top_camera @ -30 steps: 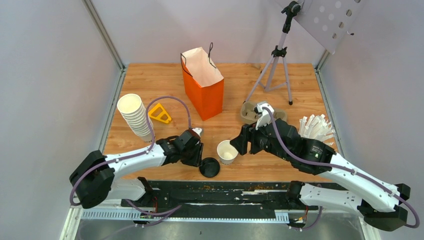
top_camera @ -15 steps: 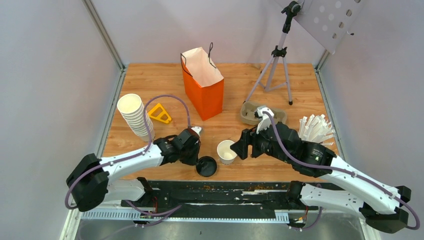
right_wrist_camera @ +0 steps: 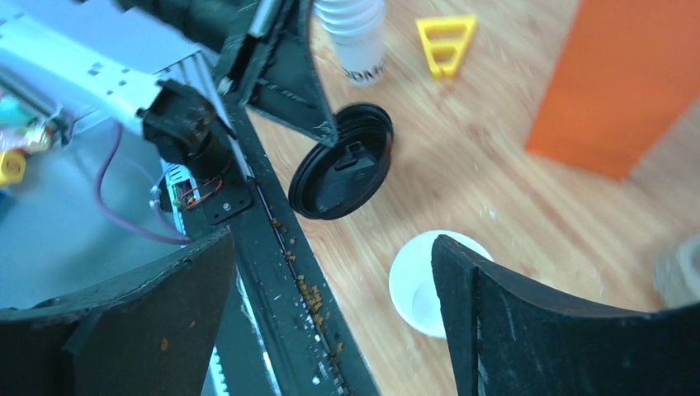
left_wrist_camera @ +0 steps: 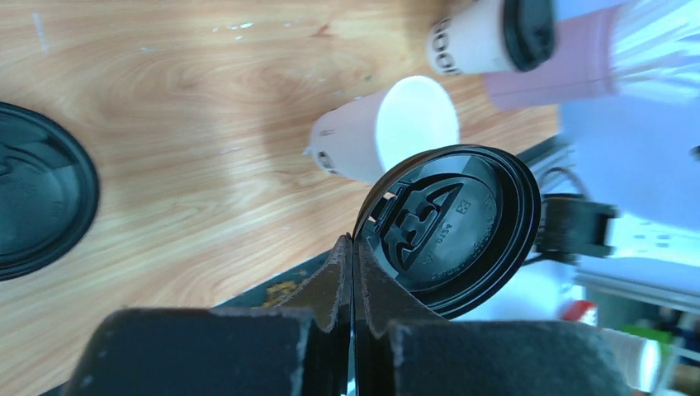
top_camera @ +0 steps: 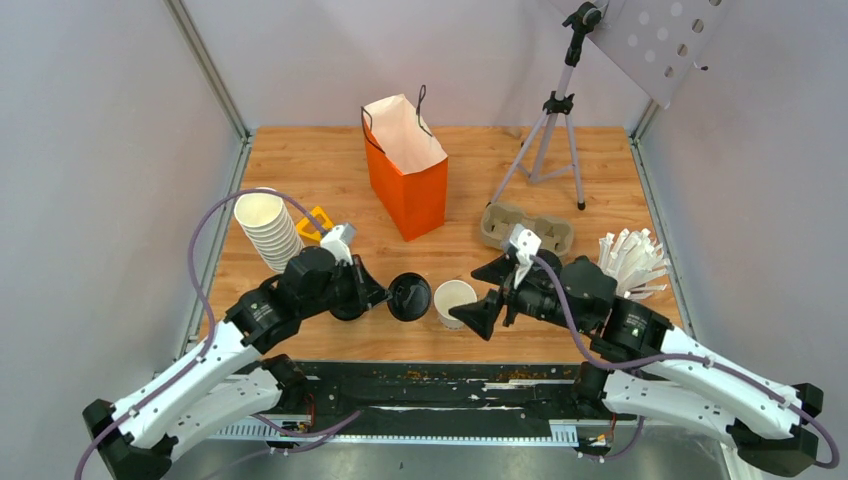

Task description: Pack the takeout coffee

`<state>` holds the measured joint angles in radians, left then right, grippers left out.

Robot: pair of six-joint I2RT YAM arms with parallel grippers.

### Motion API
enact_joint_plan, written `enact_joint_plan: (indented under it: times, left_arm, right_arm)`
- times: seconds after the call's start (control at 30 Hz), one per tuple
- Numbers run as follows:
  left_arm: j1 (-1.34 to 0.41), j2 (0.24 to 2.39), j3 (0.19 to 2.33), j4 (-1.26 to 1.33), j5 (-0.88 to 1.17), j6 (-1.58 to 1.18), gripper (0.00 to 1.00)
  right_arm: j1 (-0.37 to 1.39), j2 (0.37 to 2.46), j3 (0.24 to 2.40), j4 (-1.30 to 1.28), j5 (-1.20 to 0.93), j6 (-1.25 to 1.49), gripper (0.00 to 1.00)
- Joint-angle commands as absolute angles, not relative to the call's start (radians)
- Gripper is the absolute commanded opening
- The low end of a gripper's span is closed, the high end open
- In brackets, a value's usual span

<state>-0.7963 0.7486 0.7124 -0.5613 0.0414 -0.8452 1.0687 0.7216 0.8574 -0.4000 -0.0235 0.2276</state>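
Grip on black lid (top_camera: pixel 408 297) beside white cup (top_camera: pixel 455 301)

The left jaws pinch the black lid by its rim, just left of the lidless white cup standing near the bench's (top_camera: pixel 300 160) front edge; the right jaws gape wide well above and to the right of it; the orange bag (top_camera: pixel 408 185) stands behind.

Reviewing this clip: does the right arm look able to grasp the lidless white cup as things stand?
Probably yes. The right gripper is open and sits well above and to the right of the cup, with nothing between them. The lid, pinched in the left gripper, hangs at the cup's other side, clear of that approach.
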Motion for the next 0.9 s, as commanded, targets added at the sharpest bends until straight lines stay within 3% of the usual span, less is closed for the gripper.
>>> enact_joint_plan:
  times: [0.0,0.27,0.63,0.87]
  left_arm:
    - [-0.748,0.674,0.731,-0.459,0.201,-1.032,0.00]
    - [-0.730,0.685,0.697,-0.112,0.453,-1.288,0.00]
    - [-0.736,0.726,0.670,0.156,0.585,-1.419,0.00]
    - [-0.736,0.712,0.646,0.156,0.584,-1.428,0.00]
  right_arm:
    - [1.078,0.614,0.759,-0.057,-0.262,-0.078,0.90]
    - [1.081,0.494,0.627,0.166,-0.318,-0.392,1.00]
    - [1.091,0.660,0.606,0.413,-0.400,-0.496,1.00]
    - [1.111,0.705,0.604,0.474,-0.380,-0.514,0.95]
